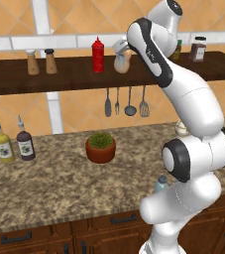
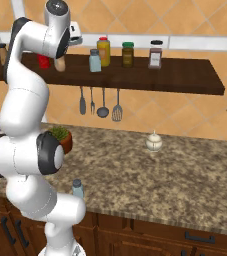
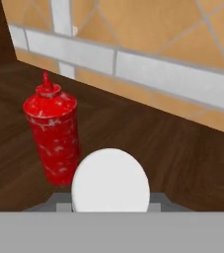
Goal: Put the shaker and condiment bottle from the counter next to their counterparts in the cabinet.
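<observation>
The peach-orange condiment bottle (image 1: 124, 62) is at the dark wooden cabinet shelf (image 1: 59, 79), just right of the red squeeze bottle (image 1: 98, 55). My gripper (image 1: 121, 49) is shut on the bottle's top. In the hand view its white cap (image 3: 111, 180) fills the space between my fingers, with the red bottle (image 3: 54, 136) close on the left. Whether the bottle's base rests on the board I cannot tell. The small blue-grey shaker (image 1: 160, 184) stands on the granite counter (image 1: 49, 183) near its front edge, beside my arm. Another such shaker (image 2: 94, 61) stands on the shelf.
Two wooden mills (image 1: 33, 62) stand at the shelf's left, jars (image 2: 128, 54) further right. Utensils (image 1: 126, 101) hang under the shelf. On the counter are two oil bottles (image 1: 15, 144), a potted plant (image 1: 101, 147) and a white lidded pot (image 2: 154, 141).
</observation>
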### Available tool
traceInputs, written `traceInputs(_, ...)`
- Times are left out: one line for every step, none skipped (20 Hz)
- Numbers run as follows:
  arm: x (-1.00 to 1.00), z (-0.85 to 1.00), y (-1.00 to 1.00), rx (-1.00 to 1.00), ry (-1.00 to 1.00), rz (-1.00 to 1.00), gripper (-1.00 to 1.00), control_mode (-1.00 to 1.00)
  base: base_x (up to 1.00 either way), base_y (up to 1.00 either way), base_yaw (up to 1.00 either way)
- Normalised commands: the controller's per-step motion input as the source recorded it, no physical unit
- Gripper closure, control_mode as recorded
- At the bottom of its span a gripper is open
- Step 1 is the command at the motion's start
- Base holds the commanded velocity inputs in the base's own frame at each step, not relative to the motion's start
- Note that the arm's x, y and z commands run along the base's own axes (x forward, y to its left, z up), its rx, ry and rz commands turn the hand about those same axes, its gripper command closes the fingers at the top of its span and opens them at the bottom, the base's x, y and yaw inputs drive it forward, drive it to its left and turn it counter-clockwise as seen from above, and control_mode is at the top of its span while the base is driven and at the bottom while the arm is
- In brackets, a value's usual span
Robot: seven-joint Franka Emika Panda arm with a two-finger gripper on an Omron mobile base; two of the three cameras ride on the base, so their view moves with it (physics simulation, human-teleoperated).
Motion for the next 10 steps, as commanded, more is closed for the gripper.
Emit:
traceInputs(0.34, -0.16, 0.0, 0.0, 0.0, -0.01, 1.0, -1.0, 0.0, 0.0, 0.0)
traceInputs(0.36, -0.12, 0.0, 0.0, 0.0, -0.01, 1.0, -1.0, 0.0, 0.0, 0.0)
traceInputs(0.36, -0.1, 0.0, 0.0, 0.0, 0.0, 1.0, -1.0, 0.0, 0.0, 0.0)
traceInputs(0.35, -0.14, 0.0, 0.0, 0.0, 0.0, 1.0, -1.0, 0.0, 0.0, 0.0)
traceInputs(0.29, -0.2, 0.0, 0.0, 0.0, 0.0, 1.0, -1.0, 0.0, 0.0, 0.0)
traceInputs(0.28, -0.25, 0.0, 0.0, 0.01, 0.0, 1.0, -1.0, 0.0, 0.0, 0.0)
traceInputs(0.29, -0.3, 0.0, 0.0, 0.03, 0.0, 1.0, -1.0, 0.0, 0.0, 0.0)
traceInputs(0.28, -0.31, 0.0, 0.0, 0.05, 0.0, 1.0, -1.0, 0.0, 0.0, 0.0)
traceInputs(0.28, -0.34, 0.0, 0.0, 0.06, 0.0, 1.0, -1.0, 0.0, 0.0, 0.0)
traceInputs(0.27, -0.38, 0.0, 0.0, 0.09, 0.0, 1.0, -1.0, 0.0, 0.0, 0.0)
